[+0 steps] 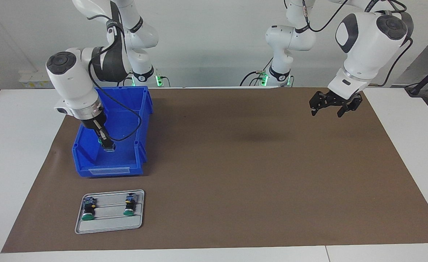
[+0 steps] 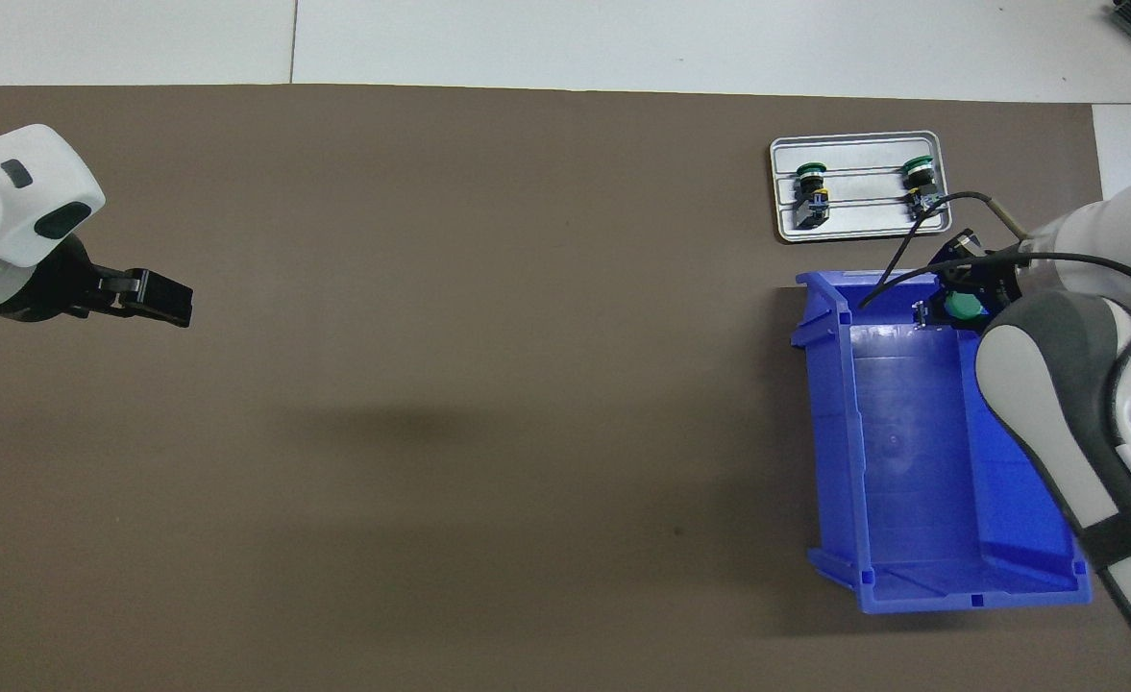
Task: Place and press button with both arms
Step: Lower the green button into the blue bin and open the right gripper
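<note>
Two buttons lie on a grey tray near the mat's edge farthest from the robots, at the right arm's end. A third button is pinched tight in the right gripper, which is above the blue bin, close to the bin wall beside the tray. The bin sits just nearer the robots than the tray. The left gripper hangs with its fingers wide apart and nothing in them, over the brown mat at the left arm's end.

A brown mat covers the white counter. A blue bin stands on the mat toward the right arm's end; a grey tray lies farther from the robots.
</note>
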